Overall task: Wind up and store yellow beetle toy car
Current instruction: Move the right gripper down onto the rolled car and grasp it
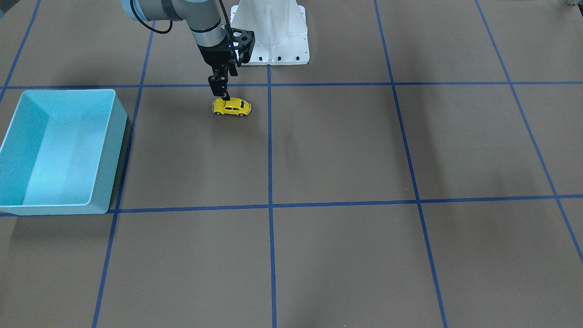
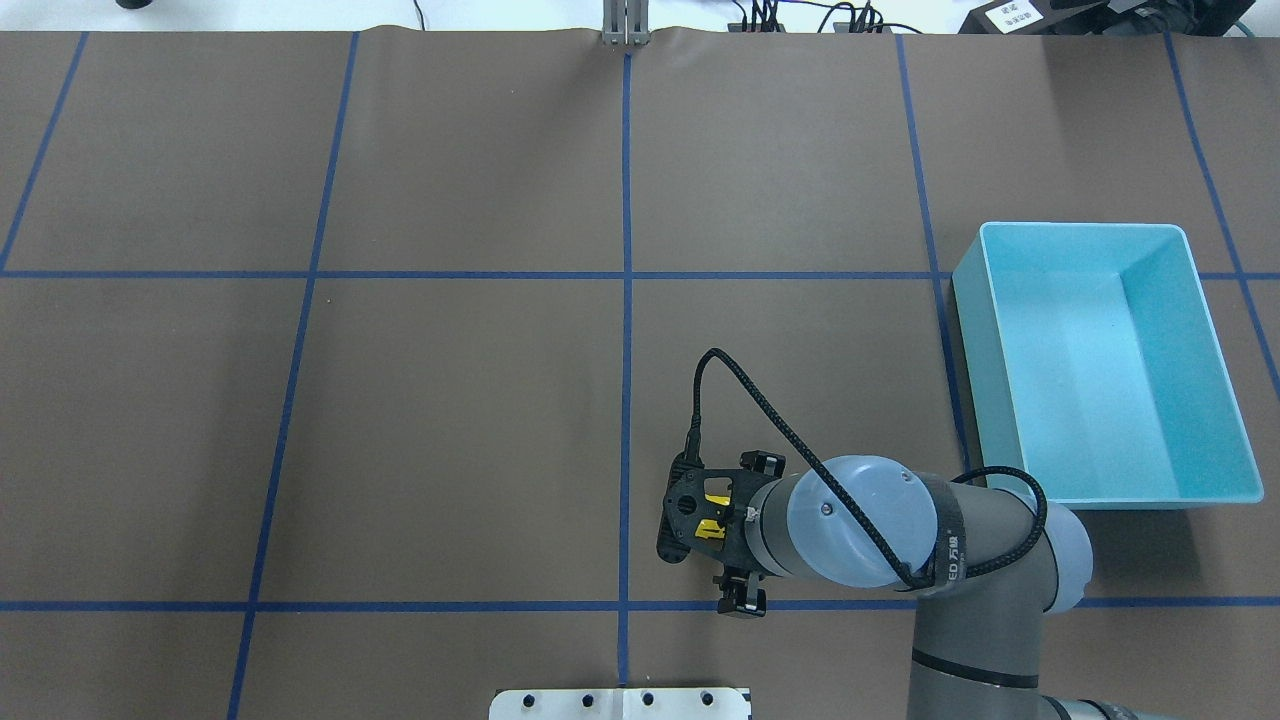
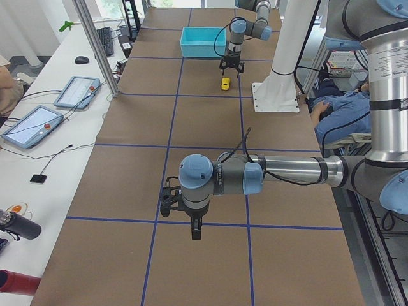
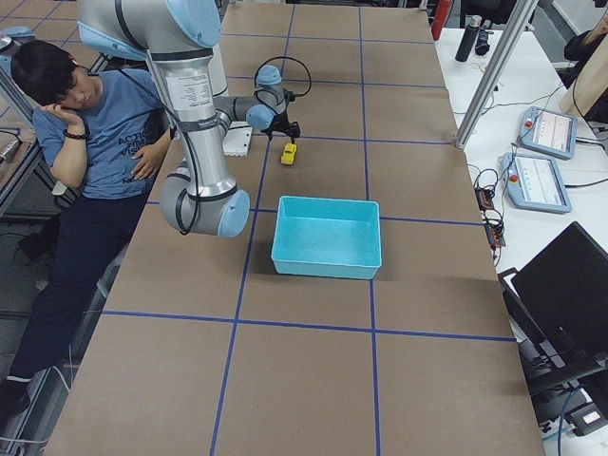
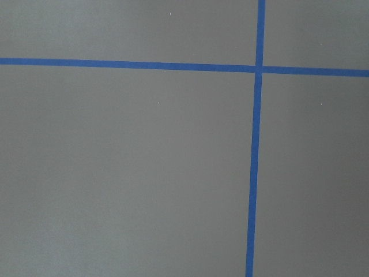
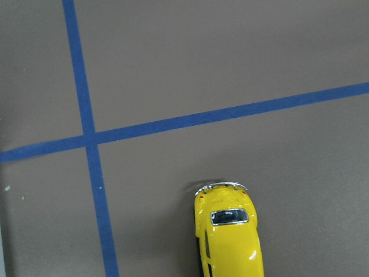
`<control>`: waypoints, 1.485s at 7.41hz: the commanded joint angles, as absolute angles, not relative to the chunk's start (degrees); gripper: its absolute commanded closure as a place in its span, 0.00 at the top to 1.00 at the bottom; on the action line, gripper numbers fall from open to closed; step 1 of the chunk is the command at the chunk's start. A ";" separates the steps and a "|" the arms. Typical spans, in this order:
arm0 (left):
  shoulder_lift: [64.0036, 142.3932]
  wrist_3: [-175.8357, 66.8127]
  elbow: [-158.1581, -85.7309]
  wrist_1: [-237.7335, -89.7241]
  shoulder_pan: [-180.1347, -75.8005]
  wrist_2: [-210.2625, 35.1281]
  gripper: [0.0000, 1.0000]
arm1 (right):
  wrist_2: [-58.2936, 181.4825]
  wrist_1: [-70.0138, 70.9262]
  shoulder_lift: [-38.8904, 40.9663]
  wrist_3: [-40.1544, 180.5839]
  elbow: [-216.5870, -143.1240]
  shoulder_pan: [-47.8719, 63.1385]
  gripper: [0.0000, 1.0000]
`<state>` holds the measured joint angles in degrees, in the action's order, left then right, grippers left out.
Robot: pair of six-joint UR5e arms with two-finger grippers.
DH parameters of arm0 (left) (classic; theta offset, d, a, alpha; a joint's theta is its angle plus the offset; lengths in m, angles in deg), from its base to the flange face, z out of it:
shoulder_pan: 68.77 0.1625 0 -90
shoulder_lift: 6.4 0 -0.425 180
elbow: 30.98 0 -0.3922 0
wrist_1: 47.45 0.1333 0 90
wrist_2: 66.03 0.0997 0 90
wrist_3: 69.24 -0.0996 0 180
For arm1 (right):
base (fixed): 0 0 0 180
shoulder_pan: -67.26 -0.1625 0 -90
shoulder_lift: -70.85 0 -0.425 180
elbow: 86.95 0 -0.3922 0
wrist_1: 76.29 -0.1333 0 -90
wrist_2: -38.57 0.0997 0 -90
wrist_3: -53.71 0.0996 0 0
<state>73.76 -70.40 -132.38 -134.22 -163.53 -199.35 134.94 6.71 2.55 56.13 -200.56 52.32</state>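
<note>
The right hand point(image 1: 225, 94) hung straight down over the yellow beetle toy car point(image 1: 232, 107). Seen from overhead, its fingers were spread wide, one on each side of the car's width, and pinched nothing. From the front a fingertip overlapped the roof near one end of the car; whether it touched could not be told. The car stood on its wheels on the brown counter point(image 1: 341, 150), near the robot's white base point(image 1: 273, 36) and just beside a blue tape line.

The left hand point(image 3: 195, 233) pointed down over the counter, well apart from the car. Whether it was spread or pressed together could not be told.

There was one car, one turquoise bin point(image 1: 109, 150) standing well apart from it on the robot's right, and two hands.
</note>
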 commanded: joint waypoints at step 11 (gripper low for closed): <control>73.15 -70.38 -132.49 -134.02 -165.10 -199.98 1.00 | 131.66 3.62 5.45 53.89 -192.69 52.41 1.00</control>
<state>73.24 -70.38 -132.43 -134.02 -165.10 -199.98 133.15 5.21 5.45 53.81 -193.76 51.74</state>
